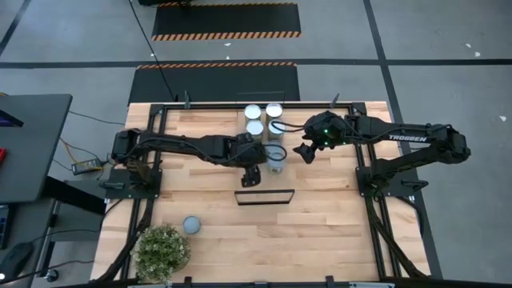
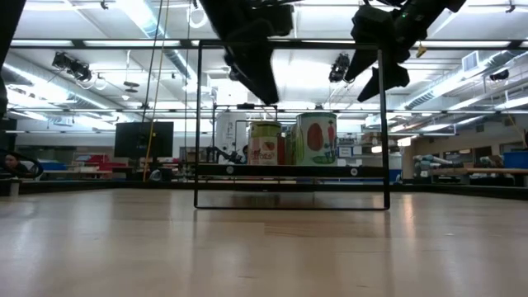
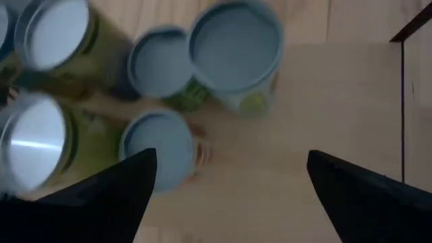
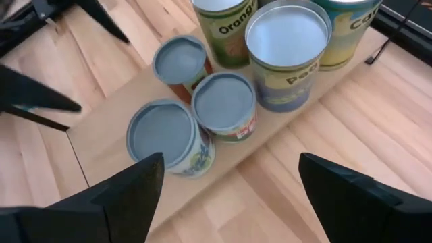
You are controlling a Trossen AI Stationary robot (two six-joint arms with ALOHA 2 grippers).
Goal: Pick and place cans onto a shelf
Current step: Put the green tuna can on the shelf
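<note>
Several cans (image 1: 265, 128) stand upright in a cluster on the far half of the shelf (image 1: 264, 182), a long light board with a black frame (image 1: 264, 198) at its near end. One more can (image 1: 192, 225) stands alone on the tabletop at the near left. My left gripper (image 1: 251, 177) hovers open above the shelf just near of the cluster, the cans (image 3: 233, 54) ahead of its fingers (image 3: 231, 158). My right gripper (image 1: 305, 152) hangs open to the right of the cluster, above the cans (image 4: 223, 108), nothing between its fingers (image 4: 231, 158).
A bushy potted plant (image 1: 162, 252) stands at the near left corner beside the lone can. In the low view the black frame (image 2: 290, 124) stands in front of two cans (image 2: 297, 140). Bare tabletop (image 1: 336, 232) lies at the near right.
</note>
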